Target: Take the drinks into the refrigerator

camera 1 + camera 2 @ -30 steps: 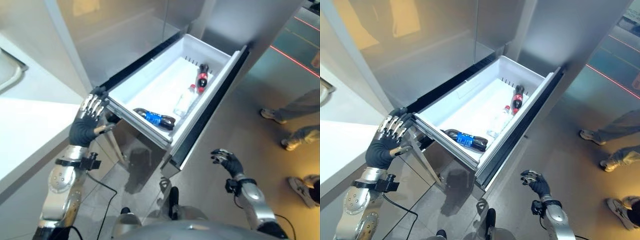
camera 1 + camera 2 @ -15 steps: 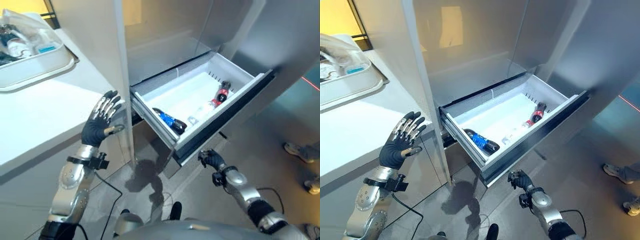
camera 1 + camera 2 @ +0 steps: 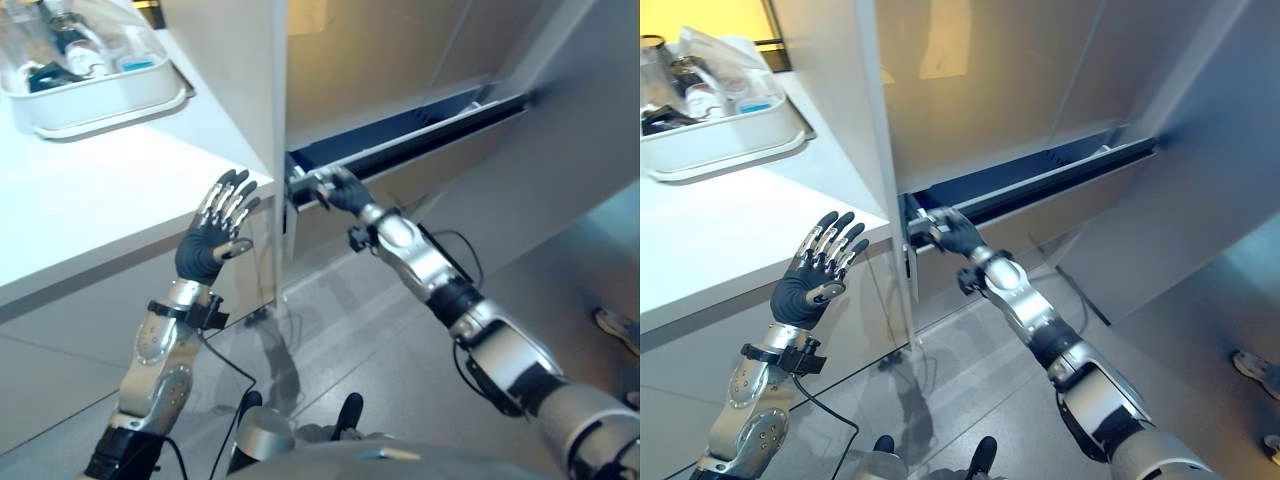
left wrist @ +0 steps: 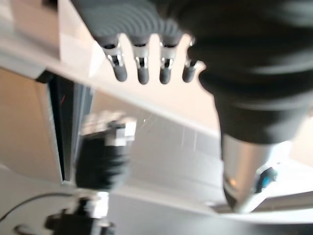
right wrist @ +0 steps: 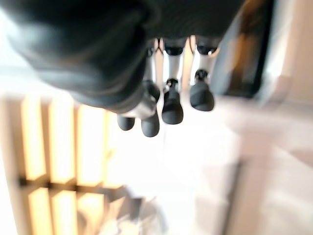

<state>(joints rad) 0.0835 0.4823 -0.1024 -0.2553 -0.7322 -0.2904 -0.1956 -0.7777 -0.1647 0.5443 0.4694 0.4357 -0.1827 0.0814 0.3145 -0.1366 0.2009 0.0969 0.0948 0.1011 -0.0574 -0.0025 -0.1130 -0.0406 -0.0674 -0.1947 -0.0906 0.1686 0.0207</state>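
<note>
A shallow white tray [image 3: 735, 150] of bottles and packets sits far left on the smooth white counter [image 3: 710, 250], the left hand [image 3: 812, 275] is raised beside it with fingers spread, and the right hand [image 3: 335, 190] presses closed fingers against the nearly closed steel refrigerator drawer [image 3: 420, 145].

The drawer [image 3: 1040, 180], wide open with bottles lying inside a second ago, is now pushed nearly shut, only a dark slit showing. The right hand [image 3: 945, 232], earlier low at 5 o'clock, is now up at the drawer's front corner. The left hand [image 3: 215, 235], earlier at the drawer's edge, is now raised clear, fingers spread, beside the surface [image 3: 90, 190].
</note>
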